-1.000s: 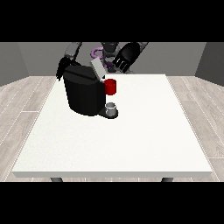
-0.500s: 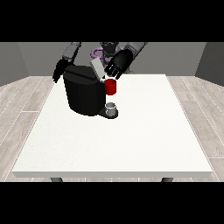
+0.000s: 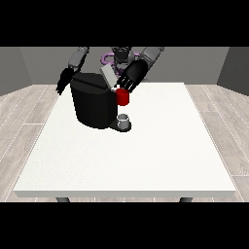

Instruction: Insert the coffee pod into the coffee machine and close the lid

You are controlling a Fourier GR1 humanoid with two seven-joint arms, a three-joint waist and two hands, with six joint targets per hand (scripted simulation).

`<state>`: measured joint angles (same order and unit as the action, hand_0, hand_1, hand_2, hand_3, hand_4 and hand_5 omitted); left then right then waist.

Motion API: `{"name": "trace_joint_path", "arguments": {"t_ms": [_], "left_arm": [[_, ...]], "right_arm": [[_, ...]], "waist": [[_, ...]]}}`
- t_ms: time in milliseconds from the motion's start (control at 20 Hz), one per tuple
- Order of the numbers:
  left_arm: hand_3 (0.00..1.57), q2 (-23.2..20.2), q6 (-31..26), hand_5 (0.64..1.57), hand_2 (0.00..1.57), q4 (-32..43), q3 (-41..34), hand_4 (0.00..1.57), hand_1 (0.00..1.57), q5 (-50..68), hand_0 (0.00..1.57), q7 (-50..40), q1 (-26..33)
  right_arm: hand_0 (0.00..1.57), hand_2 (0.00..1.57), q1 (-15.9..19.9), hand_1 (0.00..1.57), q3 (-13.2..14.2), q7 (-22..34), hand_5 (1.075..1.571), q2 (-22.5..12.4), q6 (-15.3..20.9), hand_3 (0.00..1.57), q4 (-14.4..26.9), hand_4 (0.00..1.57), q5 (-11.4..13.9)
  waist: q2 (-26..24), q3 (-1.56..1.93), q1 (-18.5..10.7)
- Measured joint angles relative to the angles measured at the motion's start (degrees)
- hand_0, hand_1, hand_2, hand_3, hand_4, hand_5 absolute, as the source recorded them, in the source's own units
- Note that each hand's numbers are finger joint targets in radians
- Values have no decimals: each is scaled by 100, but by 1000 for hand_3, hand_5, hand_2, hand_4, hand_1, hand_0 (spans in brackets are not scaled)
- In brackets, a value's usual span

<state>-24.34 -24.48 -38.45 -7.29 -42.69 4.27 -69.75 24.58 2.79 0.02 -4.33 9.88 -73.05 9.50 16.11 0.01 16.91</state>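
Observation:
A black coffee machine (image 3: 92, 104) stands on the white table (image 3: 146, 155) at the back left. Its grey lid (image 3: 108, 77) is tilted up, partly raised. A red coffee pod is at the machine's front, beyond a small grey cup (image 3: 124, 120) on the drip base. The hand at the view's right (image 3: 131, 78) is over the pod, fingers spread and pointing down at it. The hand at the view's left (image 3: 63, 81) hangs beside the machine's back left corner.
The robot's torso with a purple ring (image 3: 109, 58) is behind the machine. The table spreads wide in front and to the right of the machine. Wooden floor surrounds it.
The hand at the view's right has come down and leftward to just above the red coffee pod. The hand at the view's left has barely moved.

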Motion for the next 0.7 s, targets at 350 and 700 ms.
{"name": "trace_joint_path", "arguments": {"t_ms": [350, 700], "left_arm": [[1198, -58, 25, 1571, 1255, 105, -5, 411, 1204, -44, 1204, 113, -100], [1199, -79, 110, 1571, 1245, 133, -19, 352, 1212, -98, 1212, 98, -293]], "right_arm": [[0, 0, 101, 0, 9, 57, 1571, 24, 63, 0, -47, 165, 16], [0, 0, 204, 0, 77, 46, 1571, 21, 87, 0, 48, 0, -21]], "waist": [[98, 0, 9], [173, 0, 16]]}}
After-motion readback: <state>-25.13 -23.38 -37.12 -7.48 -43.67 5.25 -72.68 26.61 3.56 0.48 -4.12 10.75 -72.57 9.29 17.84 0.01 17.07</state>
